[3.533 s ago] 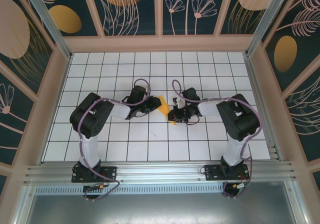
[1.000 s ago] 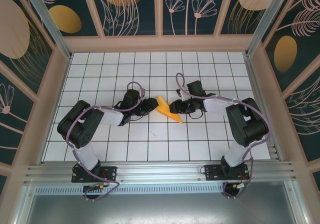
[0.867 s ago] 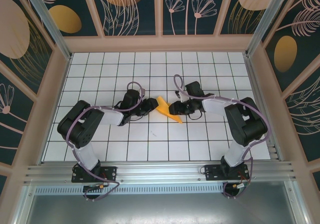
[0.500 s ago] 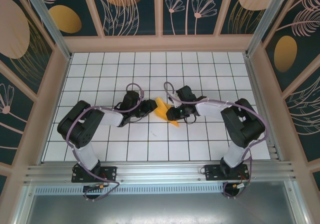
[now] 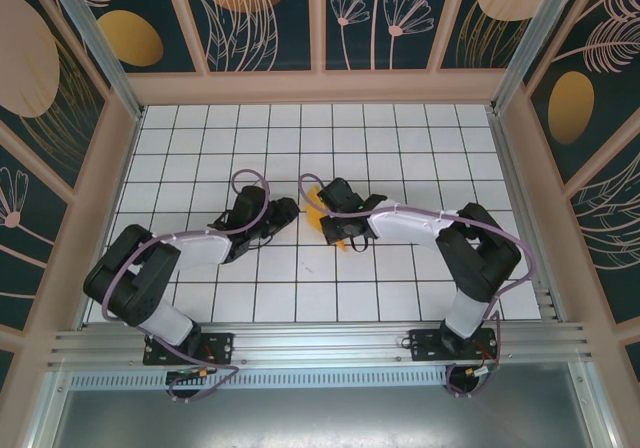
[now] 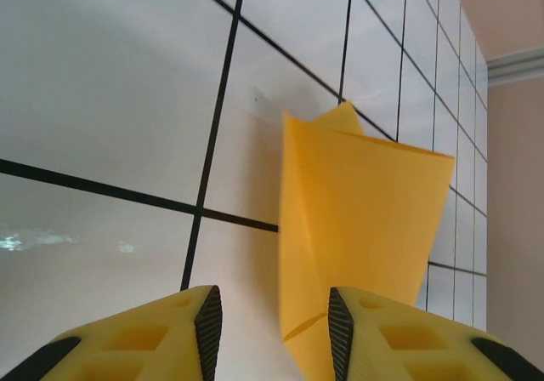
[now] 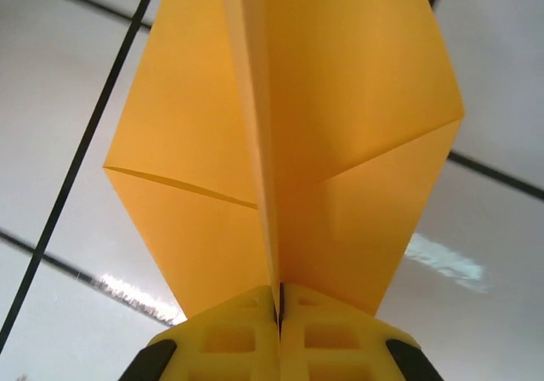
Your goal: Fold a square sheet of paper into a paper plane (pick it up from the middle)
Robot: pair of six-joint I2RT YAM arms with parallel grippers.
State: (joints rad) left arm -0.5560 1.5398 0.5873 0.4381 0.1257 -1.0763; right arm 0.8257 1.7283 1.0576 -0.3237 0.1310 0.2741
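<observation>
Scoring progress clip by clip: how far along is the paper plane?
Done: the paper plane shows creases and two flaps off a central ridge. In hand: right gripper shut on that ridge; left gripper open at the paper's edge. Left: probably final wing folds and release.
</observation>
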